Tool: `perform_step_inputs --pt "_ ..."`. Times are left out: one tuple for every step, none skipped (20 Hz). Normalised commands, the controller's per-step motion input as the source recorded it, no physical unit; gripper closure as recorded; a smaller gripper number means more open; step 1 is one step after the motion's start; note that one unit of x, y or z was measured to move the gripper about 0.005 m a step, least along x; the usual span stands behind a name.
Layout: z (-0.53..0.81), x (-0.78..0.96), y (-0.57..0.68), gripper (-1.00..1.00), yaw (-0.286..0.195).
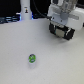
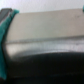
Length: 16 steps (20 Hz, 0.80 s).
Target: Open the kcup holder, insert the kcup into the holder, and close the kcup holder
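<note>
The kcup [image 1: 32,58], a tiny pod with a green top, sits alone on the white table, towards the front. The kcup holder [image 1: 63,33], a light grey block, stands at the back on the exterior view's right. My white gripper [image 1: 60,22] has the holder between its fingers. The wrist view is blurred and very close: a grey metallic surface of the holder [image 2: 47,37] fills it, with a teal fingertip [image 2: 6,30] at one edge. I cannot tell how the jaws stand.
A white bottle-like post [image 1: 25,11] stands at the back on the exterior view's left, with dark clutter behind it. The white table [image 1: 55,65] spreads around the kcup.
</note>
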Motion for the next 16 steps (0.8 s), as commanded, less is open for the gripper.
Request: perform_step_inputs --pt "0.21 0.99 -0.24 1.00 -0.054" --pt "0.22 0.98 -0.24 1.00 -0.055" --pt "0.21 0.97 -0.26 1.00 -0.063" --pt "0.22 0.96 -0.26 1.00 -0.063" --pt "0.22 0.96 -0.28 1.00 -0.066" --pt "0.22 0.95 -0.29 1.00 -0.070" --pt "0.21 0.95 -0.30 1.00 -0.073" --pt "0.21 0.95 -0.30 1.00 -0.076" --pt "0.21 0.95 -0.31 1.00 -0.078" --pt "0.21 0.95 -0.31 1.00 -0.077" --pt "0.20 0.94 -0.32 1.00 -0.078" --pt "0.20 0.86 -0.31 1.00 -0.080" --pt "0.20 0.93 -0.33 1.00 -0.075" --pt "0.18 0.93 -0.32 1.00 -0.073" --pt "0.19 0.92 -0.34 1.00 -0.074" --pt "0.18 0.91 -0.36 1.00 -0.075"
